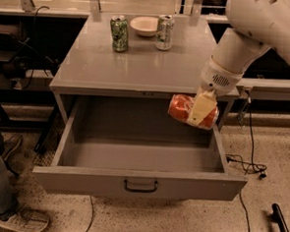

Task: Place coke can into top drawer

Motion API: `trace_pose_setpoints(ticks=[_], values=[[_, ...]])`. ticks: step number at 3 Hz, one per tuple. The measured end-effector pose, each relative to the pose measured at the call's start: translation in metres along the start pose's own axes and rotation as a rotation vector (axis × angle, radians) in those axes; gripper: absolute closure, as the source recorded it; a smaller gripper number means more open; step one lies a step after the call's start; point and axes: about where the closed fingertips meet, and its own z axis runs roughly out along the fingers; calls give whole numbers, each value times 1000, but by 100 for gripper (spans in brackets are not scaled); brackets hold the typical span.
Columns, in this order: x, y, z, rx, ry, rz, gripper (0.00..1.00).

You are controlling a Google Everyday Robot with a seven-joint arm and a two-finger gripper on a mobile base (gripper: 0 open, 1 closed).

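Observation:
The coke can is red-orange and lies sideways in my gripper, which is shut on it. One pale finger crosses the can's front. The can hangs in the air over the right back part of the open top drawer. The drawer is pulled far out of the grey cabinet, and the part of its inside that shows is bare. Its dark handle sits at the middle of the front panel. My white arm reaches down from the upper right.
On the cabinet top stand a green can, a white bowl and a white-green can at the back. A person's leg and shoe are at the lower left. Cables lie on the floor at the right.

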Motion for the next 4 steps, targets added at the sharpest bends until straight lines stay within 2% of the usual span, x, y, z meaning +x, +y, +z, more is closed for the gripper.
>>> trace_pose_setpoints(ticks=[1,2,3,4], values=[[-1,2,49,-45,-53,58,100],[-15,-7,94,-43,-140,88,100],[-42,-18,124,-4,-230,82,100],[-76,-18,151,-4,-278,48,85]])
